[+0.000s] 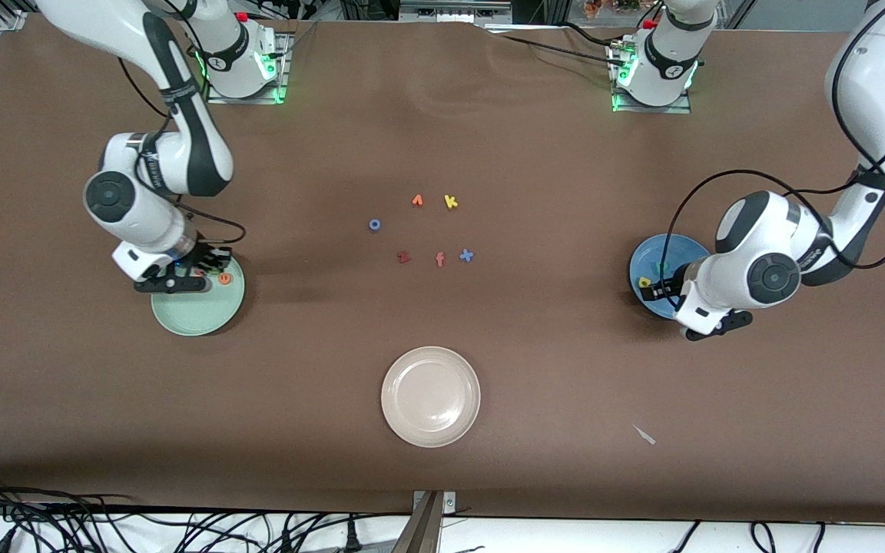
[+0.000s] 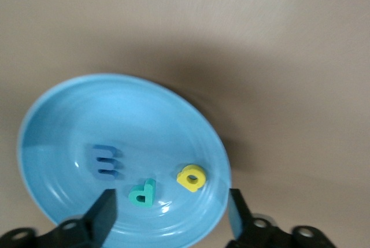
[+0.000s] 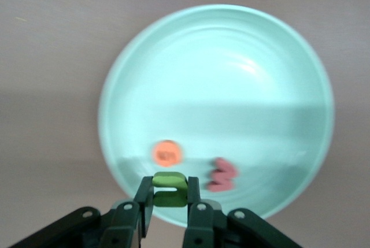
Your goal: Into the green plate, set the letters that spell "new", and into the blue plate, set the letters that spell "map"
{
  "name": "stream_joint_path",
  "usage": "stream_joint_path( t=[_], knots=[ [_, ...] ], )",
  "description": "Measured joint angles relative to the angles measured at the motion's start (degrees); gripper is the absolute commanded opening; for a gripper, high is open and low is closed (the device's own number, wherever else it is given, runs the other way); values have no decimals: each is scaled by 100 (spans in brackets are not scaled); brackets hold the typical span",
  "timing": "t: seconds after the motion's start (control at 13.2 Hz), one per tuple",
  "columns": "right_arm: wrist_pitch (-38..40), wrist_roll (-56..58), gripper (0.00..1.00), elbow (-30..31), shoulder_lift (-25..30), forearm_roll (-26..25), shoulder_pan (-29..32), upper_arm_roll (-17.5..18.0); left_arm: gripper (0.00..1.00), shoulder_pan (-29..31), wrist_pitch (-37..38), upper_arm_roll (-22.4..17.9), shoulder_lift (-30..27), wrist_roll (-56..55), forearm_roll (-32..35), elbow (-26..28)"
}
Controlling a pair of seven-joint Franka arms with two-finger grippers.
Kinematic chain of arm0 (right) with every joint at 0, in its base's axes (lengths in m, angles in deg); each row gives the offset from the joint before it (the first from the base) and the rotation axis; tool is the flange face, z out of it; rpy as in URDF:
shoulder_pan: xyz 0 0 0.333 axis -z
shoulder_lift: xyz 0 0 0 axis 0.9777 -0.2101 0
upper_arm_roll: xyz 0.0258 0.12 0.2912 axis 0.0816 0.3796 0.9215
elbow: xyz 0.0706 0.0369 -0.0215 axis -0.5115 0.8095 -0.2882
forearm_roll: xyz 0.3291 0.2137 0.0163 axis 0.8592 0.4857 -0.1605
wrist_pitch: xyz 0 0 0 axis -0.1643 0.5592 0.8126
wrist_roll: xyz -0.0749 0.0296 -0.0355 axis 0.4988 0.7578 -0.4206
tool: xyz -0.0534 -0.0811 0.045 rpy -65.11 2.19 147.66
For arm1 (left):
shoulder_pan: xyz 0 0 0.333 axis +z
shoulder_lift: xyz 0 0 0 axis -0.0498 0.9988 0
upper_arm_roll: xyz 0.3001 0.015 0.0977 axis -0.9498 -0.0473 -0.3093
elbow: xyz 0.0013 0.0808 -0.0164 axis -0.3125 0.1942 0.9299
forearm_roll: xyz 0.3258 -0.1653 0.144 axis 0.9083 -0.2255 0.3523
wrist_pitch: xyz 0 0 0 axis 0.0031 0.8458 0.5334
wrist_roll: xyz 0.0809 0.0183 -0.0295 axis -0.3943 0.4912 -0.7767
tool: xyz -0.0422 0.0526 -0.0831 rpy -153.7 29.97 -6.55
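Right gripper [image 3: 169, 193]: clamped on green "n" [image 3: 169, 189], over green plate [image 3: 231, 40], frame middle left. Left gripper [image 2: 170, 216]: fingers spread, empty, over blue plate [image 2: 133, 109] holding "m" [image 2: 104, 161], "p" [image 2: 142, 193], "a" [image 2: 191, 178].

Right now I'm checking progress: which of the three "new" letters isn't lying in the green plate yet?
The green "n": the right hand holds it pinched over the green plate, while the orange "e" and red "w" lie inside.

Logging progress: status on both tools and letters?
Left tool open over blue plate. Right tool shut on green foam "n" over green plate. Nothing blocking.
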State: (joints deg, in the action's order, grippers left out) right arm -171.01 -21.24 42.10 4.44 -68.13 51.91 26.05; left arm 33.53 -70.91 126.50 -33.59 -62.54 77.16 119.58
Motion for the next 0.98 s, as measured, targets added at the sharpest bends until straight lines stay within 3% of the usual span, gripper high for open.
stream_joint_path(
  t=[0.3,0.6,0.98],
  knots=[
    [184,230,100,-204,-4,46,101,-42,100,-38,1351,401,-510,79,-1,-977],
    [2173,123,100,-1346,13,402,42,-13,100,-195,2217,424,-572,357,-40,-2003],
    [4232,-169,100,-2482,108,458,33,-14,100,-311,2593,224,-566,1386,-50,-2381]
  ],
)
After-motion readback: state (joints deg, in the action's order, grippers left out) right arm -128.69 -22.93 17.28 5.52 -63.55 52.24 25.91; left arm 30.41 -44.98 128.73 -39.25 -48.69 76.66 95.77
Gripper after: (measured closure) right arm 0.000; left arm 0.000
